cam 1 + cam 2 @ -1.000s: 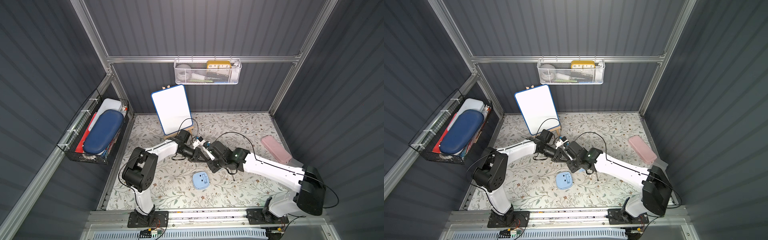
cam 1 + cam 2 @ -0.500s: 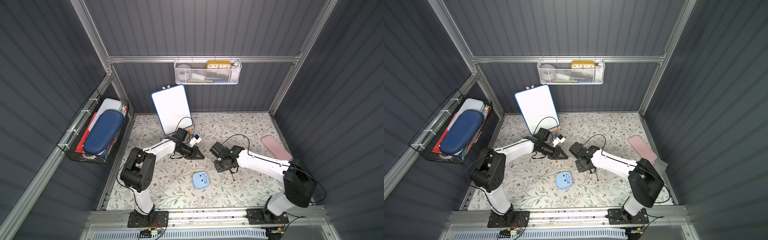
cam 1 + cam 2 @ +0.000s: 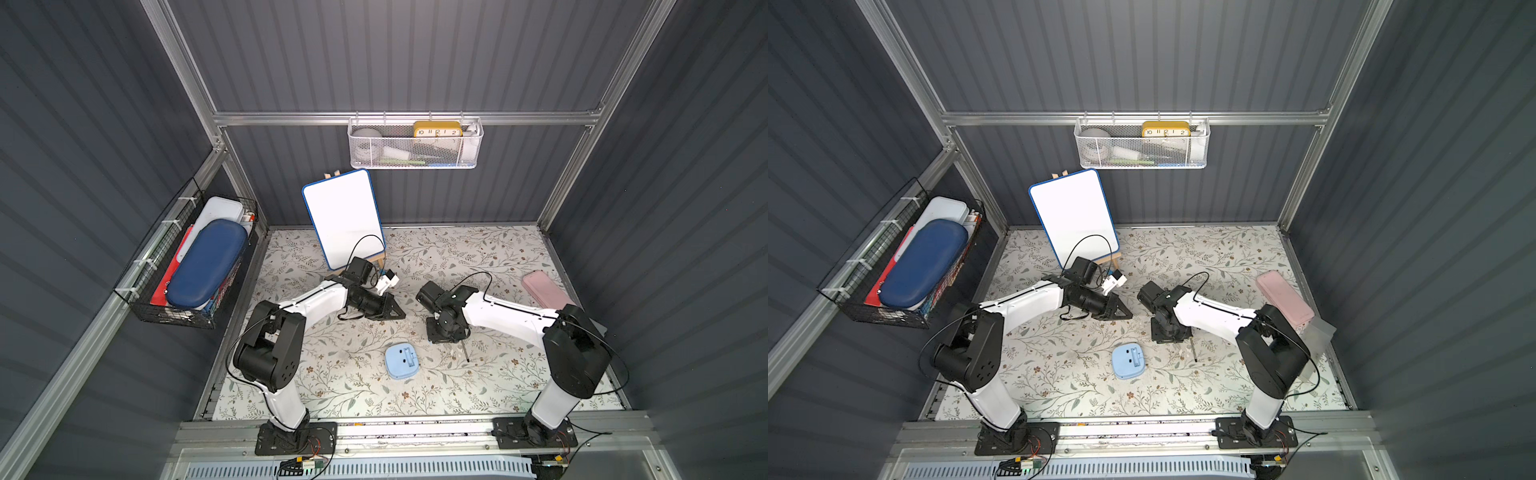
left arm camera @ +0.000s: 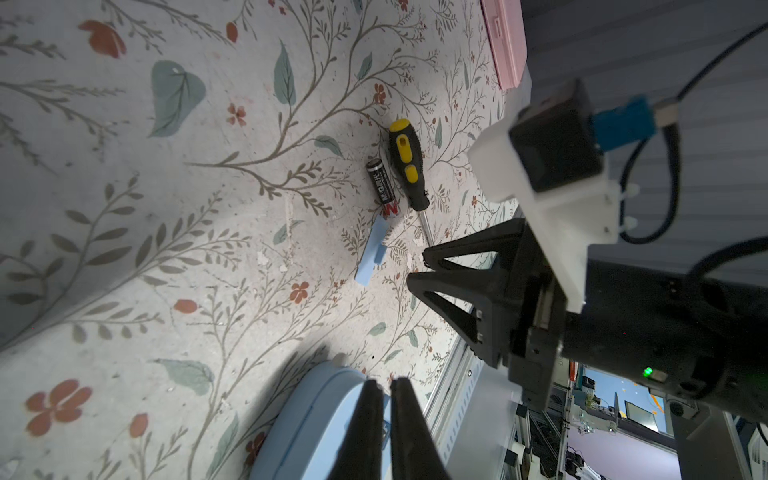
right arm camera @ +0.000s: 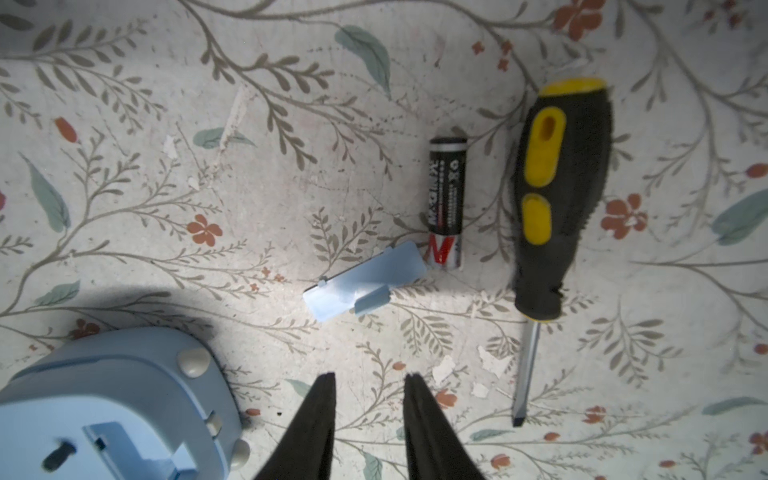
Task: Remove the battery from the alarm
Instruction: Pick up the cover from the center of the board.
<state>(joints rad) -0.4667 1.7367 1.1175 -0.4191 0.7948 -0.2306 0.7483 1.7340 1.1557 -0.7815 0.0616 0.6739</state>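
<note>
1. The battery (image 5: pixel 446 205) is seen lying loose on the floral desk (image 3: pixel 457 257), outside the alarm (image 3: pixel 401 361); in the top views it is hidden under the right arm.
2. A small light-blue cover piece (image 5: pixel 365 286) is found touching the battery's red-marked end; the screwdriver (image 5: pixel 552 199) lies just beside the battery, roughly parallel to it.
3. The alarm is recorded face down near the desk's front centre, its blue back with an open slot facing up (image 5: pixel 120 436), apart from the battery.
4. The right hand (image 5: pixel 369 399) is held above the desk between alarm and battery, jaws partly apart, nothing gripped.
5. The left hand (image 4: pixel 386 399) is seen left of it with jaws nearly together, a thin gap visible, nothing gripped.
6. A pink case (image 3: pixel 544 286) is noted at the far right; a whiteboard (image 3: pixel 343 218) stands at the back.
</note>
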